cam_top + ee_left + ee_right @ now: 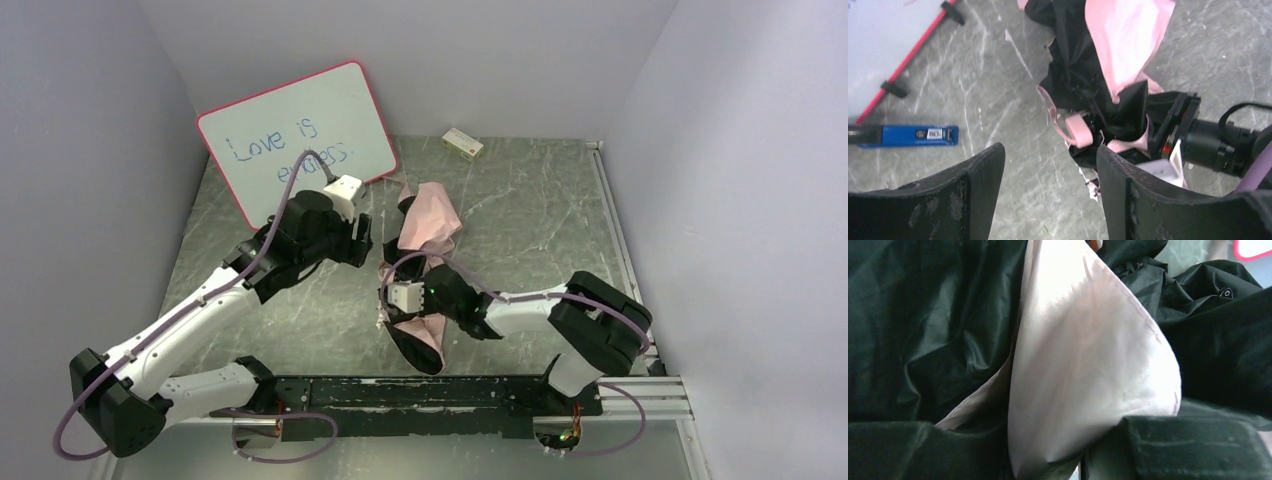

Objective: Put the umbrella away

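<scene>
Umbrella point(432, 222), just one, lies crumpled; right hand point(1084, 444) pinches it, left hand point(1050, 156) hangs open.

The whiteboard point(300, 140) carries handwriting in blue marker on two lines. The upper line reads "Love is". The lower line looks like "endless." with a closing dot, though its middle letters are partly covered and hard to make out. Just below the whiteboard's pink frame, on the surface, a blue marker point(913, 135) bears a small pale label whose figures may be "60" but are too blurred to be sure. Right of the whiteboard, a small box point(462, 144) shows print too small to read
</scene>
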Controlling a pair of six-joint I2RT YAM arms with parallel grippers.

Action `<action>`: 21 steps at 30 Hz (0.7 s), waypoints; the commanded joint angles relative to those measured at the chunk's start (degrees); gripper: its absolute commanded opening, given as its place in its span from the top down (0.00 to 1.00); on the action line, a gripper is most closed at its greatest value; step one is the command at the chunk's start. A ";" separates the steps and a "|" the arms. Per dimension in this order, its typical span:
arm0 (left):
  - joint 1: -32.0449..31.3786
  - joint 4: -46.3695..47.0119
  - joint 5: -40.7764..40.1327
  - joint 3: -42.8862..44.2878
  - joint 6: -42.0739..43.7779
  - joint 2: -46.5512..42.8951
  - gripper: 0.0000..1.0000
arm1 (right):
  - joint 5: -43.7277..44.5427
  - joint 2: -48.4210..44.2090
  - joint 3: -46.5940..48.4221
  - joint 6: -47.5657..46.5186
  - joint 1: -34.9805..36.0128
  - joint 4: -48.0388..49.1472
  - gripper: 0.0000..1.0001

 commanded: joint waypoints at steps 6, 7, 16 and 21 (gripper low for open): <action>0.13 6.25 13.48 4.92 17.59 2.87 0.23 | 15.28 1.22 -9.24 -3.68 9.55 9.43 0.91; 0.13 6.55 16.48 5.20 20.32 3.55 0.22 | 16.04 1.25 -9.67 -3.95 10.13 10.03 0.91; 0.14 0.07 35.17 13.86 33.83 16.82 0.19 | 17.49 1.61 -11.88 -4.61 14.11 13.02 0.90; 0.13 -2.01 38.11 19.90 37.99 24.49 0.12 | 16.99 1.95 -12.55 -3.96 14.99 13.84 0.90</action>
